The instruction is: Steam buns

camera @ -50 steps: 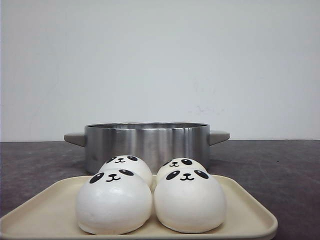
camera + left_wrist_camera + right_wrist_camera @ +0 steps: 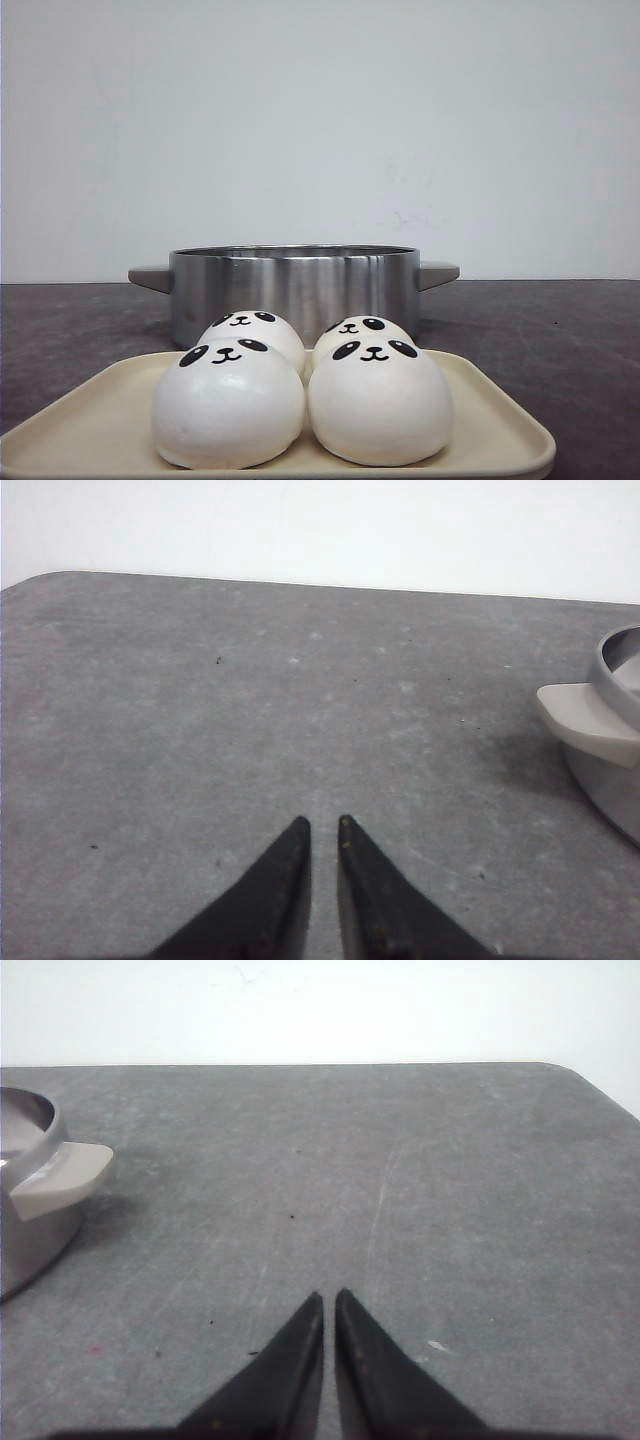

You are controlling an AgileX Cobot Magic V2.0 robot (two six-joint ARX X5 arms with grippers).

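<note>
Four white panda-face buns sit together on a cream tray [image 2: 500,425] at the front of the front view: front left bun [image 2: 228,402], front right bun [image 2: 379,402], back left bun [image 2: 254,332], back right bun [image 2: 362,333]. Behind them stands a steel pot [image 2: 293,285] with grey handles. Neither gripper shows in the front view. My left gripper [image 2: 321,823] hangs over bare grey table, shut and empty, with the pot's handle [image 2: 585,720] off to one side. My right gripper [image 2: 329,1295] is shut and empty over bare table, with the pot's other handle [image 2: 58,1177] to its side.
The grey stone-look table [image 2: 560,330] runs back to a white wall. Its rounded corners show in both wrist views. The pot stands between the two arms, behind the tray.
</note>
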